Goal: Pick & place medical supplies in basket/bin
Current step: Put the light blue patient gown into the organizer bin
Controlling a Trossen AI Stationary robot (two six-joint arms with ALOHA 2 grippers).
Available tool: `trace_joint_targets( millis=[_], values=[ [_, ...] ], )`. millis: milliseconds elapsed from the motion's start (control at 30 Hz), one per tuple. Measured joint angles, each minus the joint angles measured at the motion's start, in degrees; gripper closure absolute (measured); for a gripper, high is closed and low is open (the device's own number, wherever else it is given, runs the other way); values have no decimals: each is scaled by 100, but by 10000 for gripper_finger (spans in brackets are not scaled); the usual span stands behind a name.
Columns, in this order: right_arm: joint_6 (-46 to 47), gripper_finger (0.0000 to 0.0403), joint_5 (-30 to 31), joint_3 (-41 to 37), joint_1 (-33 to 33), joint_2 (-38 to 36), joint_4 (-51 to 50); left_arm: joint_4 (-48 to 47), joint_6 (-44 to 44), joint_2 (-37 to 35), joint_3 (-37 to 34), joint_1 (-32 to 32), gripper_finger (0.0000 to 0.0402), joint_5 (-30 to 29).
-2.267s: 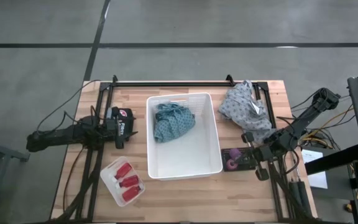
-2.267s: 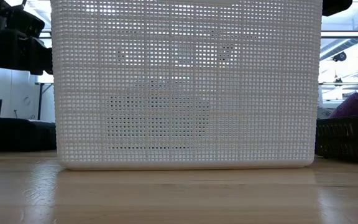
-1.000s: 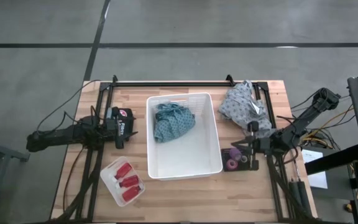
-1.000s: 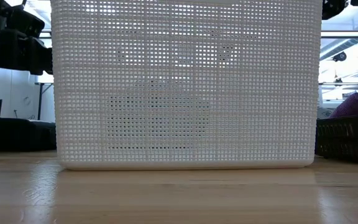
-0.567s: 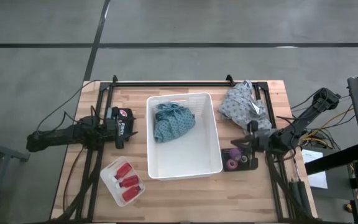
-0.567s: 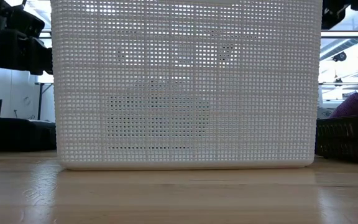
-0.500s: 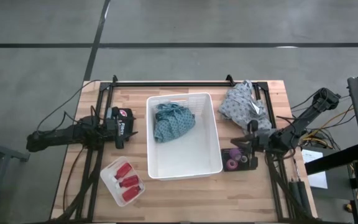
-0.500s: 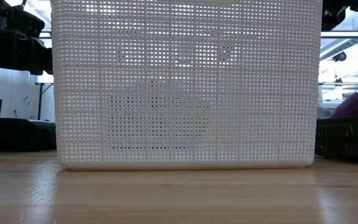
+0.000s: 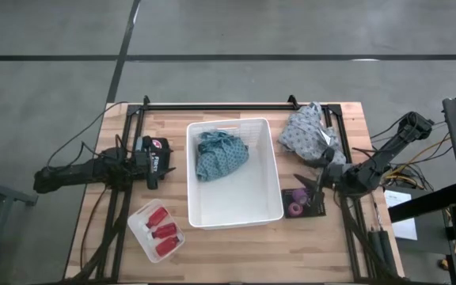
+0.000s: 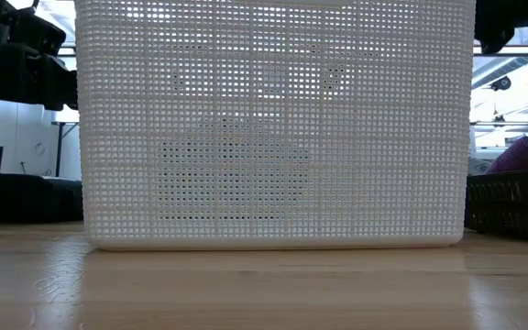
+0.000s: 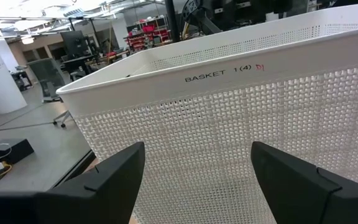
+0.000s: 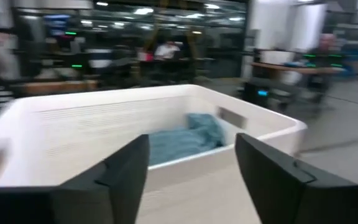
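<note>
So far only one item looks placed. Starting at the left, the left gripper [image 9: 155, 162] is held still above the table beside the basket's left wall, its fingers [image 11: 110, 180] spread wide with nothing between them; that arm seems to be waiting. Near the table's front-left corner sits the small tray [image 9: 143, 235] with three red bottles [image 9: 161, 230] lying in it. Whether they count as placed there or must go on to the basket I cannot say.

In the middle stands the white basket [image 9: 271, 170]. The teal cloth [image 9: 219, 155] lies bunched in its far-left corner, and the rest of its floor is bare. This is the one supply clearly done.

To the right, the grey cloth [image 9: 312, 137] lies on the table at the far-right corner, outside the basket, so it remains to be moved. In front of it, a black tray [image 9: 286, 212] holds purple rolls [image 9: 296, 203], also not yet in the basket. The right gripper [image 9: 313, 188] hovers over the black tray, close by the rolls and the cloth's near edge. Its fingers [image 12: 114, 186] stand apart with nothing between them, pointed toward the basket. By my reading most of the work is left: the grey cloth, the rolls, and perhaps the bottles.
</note>
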Motion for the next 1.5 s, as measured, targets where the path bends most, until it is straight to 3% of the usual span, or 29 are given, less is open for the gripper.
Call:
trace_joint_targets(
  millis=[233, 400, 600, 700, 933, 1300, 1500],
  values=[
    [-97, 95, 1372, 0, 0, 34, 2, 1, -1, 0, 0, 0, 103, 0],
    [-482, 58, 1881, 0, 3, 32, 4, -1, -4, 0, -2, 0, 103, 0],
    [-1583, 60, 1510, 14, 4, 83, 35, -1, -6, 0, -2, 0, 103, 1],
    [-1703, 68, 1249, 226, 4, 204, 48, -1, -12, 0, -2, 0, 103, 0],
    [-1720, 76, 1268, 1161, 2, 671, 44, -1, -11, 0, -4, 0, 103, 0],
    [-1092, 76, 2453, 2212, 4, 1339, -527, 0, -10, 0, -4, 1, 103, 0],
    [-944, 76, 1481, 2636, -73, 1618, -524, -1, -8, 0, -4, 0, 103, 2]
  ],
)
